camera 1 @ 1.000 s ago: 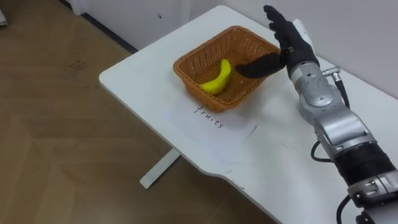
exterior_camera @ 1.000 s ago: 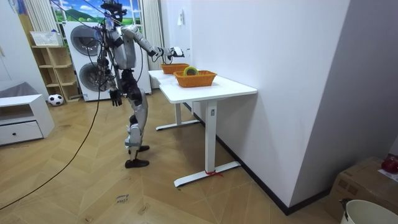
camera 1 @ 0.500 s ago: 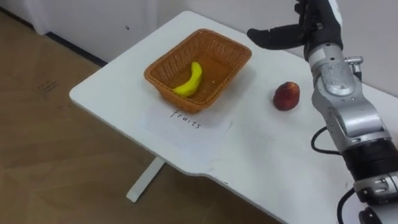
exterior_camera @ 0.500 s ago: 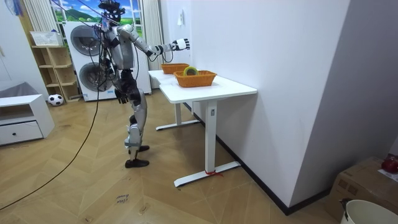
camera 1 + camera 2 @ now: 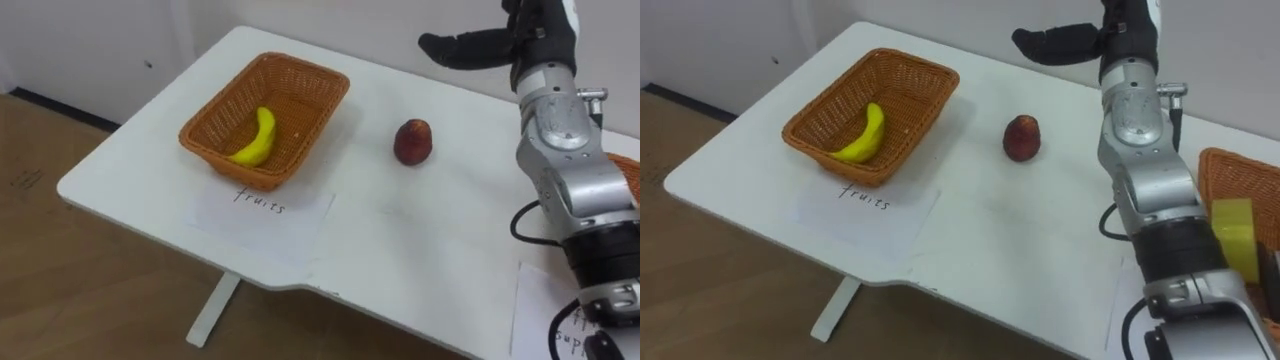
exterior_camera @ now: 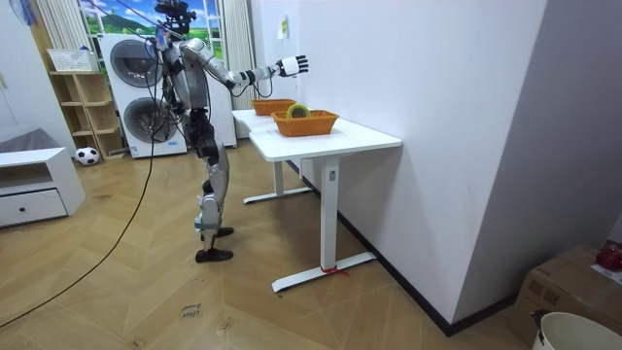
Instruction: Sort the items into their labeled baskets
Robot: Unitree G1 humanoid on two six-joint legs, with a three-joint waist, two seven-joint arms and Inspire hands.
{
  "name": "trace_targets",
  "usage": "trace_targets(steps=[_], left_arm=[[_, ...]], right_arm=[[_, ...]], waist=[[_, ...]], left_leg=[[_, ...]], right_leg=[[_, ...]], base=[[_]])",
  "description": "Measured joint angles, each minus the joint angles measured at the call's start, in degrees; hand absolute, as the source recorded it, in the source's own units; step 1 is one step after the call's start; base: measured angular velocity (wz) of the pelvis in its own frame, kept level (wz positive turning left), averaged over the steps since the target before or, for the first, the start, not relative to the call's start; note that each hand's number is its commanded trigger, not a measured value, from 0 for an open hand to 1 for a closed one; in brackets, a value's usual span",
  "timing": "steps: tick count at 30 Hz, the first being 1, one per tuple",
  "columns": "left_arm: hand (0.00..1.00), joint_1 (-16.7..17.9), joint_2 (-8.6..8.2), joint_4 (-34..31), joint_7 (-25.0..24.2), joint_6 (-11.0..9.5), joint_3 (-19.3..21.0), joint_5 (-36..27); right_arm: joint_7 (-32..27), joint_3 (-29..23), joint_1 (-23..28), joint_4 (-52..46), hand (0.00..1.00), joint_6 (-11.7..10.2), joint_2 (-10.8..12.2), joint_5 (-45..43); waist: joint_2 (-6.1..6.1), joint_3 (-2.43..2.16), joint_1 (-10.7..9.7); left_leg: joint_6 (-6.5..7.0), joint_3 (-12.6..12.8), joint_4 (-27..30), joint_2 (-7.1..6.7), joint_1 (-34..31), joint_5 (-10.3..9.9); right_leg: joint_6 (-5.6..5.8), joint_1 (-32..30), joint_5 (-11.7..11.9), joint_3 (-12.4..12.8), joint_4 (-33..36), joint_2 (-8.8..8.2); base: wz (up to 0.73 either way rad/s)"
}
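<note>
The white table (image 5: 420, 230) carries at ten o'clock an orange-brown woven wicker basket (image 5: 300, 75) with a bright yellow banana (image 5: 255, 140) in it. On the basket's six o'clock side lies a white paper sheet (image 5: 262, 215) with dark handwriting, and near the middle sits a dark red fruit (image 5: 412, 142). At one o'clock the right robot hand (image 5: 530, 40) has black fingers, a white back and a silver-grey forearm, while at three o'clock a second wicker basket (image 5: 1240, 170) of the same orange-brown holds a yellow roll (image 5: 1237, 235), and the floor (image 5: 60, 290) is brown wood.
</note>
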Motion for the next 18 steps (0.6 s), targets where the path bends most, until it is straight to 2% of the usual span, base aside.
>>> trace_targets(steps=[6,10,13,18], left_arm=[[0.00,-1.6,-0.03,0.1,1.3,-0.5,0.2,0.0],[0.00,-1.5,-0.09,0.9,1.7,-0.5,0.3,0.0],[0.00,-1.5,-0.18,1.5,2.7,-0.3,0.3,0.1],[0.00,-2.0,-0.66,3.6,3.8,-0.3,0.2,0.0]], right_arm=[[0.3,0.0,0.0,0.0,0.00,0.0,0.0,0.5],[1.8,0.1,0.0,0.6,0.00,0.0,0.0,0.5],[3.4,0.5,0.0,1.0,0.00,0.1,0.0,0.5],[4.6,0.8,0.0,4.7,0.00,0.1,0.0,0.2]], waist=[[-0.77,-0.14,0.5],[-0.88,-0.03,0.5],[-0.94,0.03,1.1],[-0.92,0.29,1.7]], left_leg=[[-0.01,1.1,-0.8,0.21,-0.1,0.0],[-0.03,1.5,-0.9,0.31,-0.1,0.0],[-0.17,1.8,-1.4,0.76,-0.3,-0.1],[-0.22,1.8,-1.4,0.81,-0.6,-0.1]], right_leg=[[-0.07,-0.6,0.0,0.8,-0.5,0.11],[-0.07,-0.8,0.0,1.1,-0.5,0.19],[-0.29,-1.6,0.2,2.2,-0.6,0.62],[-0.30,-1.9,0.2,2.2,-0.6,0.67]], base=[[-0.07],[-0.04],[-0.10],[-0.01]])
